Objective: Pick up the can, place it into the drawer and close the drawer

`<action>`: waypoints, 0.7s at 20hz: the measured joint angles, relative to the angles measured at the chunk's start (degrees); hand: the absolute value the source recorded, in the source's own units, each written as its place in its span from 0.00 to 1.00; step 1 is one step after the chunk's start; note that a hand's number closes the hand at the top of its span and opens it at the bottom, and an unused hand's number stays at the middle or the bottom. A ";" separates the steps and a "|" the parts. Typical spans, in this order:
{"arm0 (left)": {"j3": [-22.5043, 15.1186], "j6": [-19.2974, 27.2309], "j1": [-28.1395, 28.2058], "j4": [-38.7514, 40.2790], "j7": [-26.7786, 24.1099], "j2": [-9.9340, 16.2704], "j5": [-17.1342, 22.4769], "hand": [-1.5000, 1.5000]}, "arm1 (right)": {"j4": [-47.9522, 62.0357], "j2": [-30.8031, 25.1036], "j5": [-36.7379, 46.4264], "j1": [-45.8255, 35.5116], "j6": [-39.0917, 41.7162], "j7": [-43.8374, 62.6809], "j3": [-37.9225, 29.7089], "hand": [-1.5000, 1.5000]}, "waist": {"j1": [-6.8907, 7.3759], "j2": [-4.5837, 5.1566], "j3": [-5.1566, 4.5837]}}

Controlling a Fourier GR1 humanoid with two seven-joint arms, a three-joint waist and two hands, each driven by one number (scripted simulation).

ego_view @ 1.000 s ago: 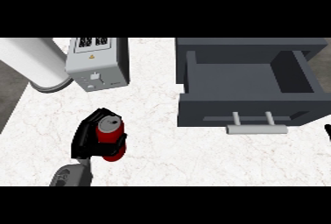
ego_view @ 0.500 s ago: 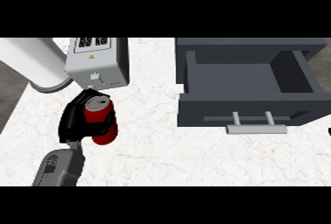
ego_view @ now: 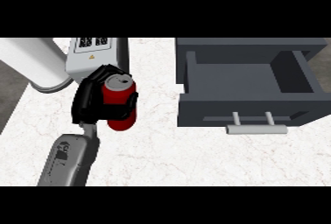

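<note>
A white marbled table (ego_view: 194, 157) is filling most of the head view, with a darker floor showing along its left edge. At the right, a dark grey drawer (ego_view: 245, 83) is standing pulled open, its pale handle (ego_view: 256, 128) facing the viewer; nothing is lying inside it, as far as the shadowed corners allow. At the left, the left hand (ego_view: 90, 103) is curling around the red can (ego_view: 120, 103), apparently lifted above the table, well apart from the drawer.

A white marble counter (ego_view: 194, 162) carries a grey box w/ black vents (ego_view: 93, 54) at top left, beside a white cylinder (ego_view: 32, 61).
</note>
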 measured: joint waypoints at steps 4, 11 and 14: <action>-2.68 3.10 -5.96 0.41 5.12 -0.58 -0.65 1.00 | 0.86 -0.27 0.04 -1.57 -0.29 0.47 -0.46 0.00 | -0.21 0.07 -0.01; -7.57 10.19 -17.54 3.16 11.65 -0.84 -2.01 1.00 | 0.21 0.32 0.24 -0.77 0.33 -0.07 -0.75 0.00 | -0.53 0.10 -0.01; -9.00 12.87 -23.22 6.47 12.40 -0.90 -1.66 1.00 | 0.34 -0.12 -0.64 -0.86 0.78 -0.16 -1.75 0.00 | -0.73 0.13 -0.01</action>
